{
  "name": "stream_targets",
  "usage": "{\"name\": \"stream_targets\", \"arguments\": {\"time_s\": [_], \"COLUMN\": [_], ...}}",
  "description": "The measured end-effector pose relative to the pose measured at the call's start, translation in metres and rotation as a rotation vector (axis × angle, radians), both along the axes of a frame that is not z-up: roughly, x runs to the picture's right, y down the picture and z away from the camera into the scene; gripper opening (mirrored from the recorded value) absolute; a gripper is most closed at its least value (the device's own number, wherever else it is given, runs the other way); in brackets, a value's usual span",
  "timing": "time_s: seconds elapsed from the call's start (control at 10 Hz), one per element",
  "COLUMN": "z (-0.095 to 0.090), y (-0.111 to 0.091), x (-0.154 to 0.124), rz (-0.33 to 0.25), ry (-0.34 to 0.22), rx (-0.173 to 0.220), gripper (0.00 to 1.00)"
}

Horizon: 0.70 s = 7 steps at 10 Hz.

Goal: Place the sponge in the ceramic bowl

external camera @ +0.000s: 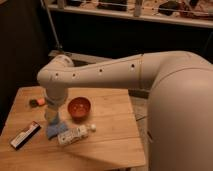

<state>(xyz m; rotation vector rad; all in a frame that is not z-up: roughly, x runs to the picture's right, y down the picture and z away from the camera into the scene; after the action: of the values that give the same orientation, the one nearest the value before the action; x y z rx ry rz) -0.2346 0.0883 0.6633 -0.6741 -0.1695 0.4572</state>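
**Crowded left, open right**

The gripper hangs high over the sponge, hemmed in by the bowl close behind and the bottle just beside the sponge. Past the bowl the table lies bare. The arm spans above.
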Motion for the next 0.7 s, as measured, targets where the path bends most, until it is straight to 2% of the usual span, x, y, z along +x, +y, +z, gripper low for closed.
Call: {"name": "stream_targets", "arguments": {"time_s": [0.5, 0.6, 0.7], "z": [0.0, 0.002, 0.001], "y": [0.002, 0.003, 0.007], "x": [-0.002, -0.007, -0.015], "rz": [-0.004, -0.037, -0.062], "ry": [-0.005, -0.03, -0.052], "rx": [0.002, 0.043, 0.068], "gripper": [0.65, 0.65, 0.65]}}
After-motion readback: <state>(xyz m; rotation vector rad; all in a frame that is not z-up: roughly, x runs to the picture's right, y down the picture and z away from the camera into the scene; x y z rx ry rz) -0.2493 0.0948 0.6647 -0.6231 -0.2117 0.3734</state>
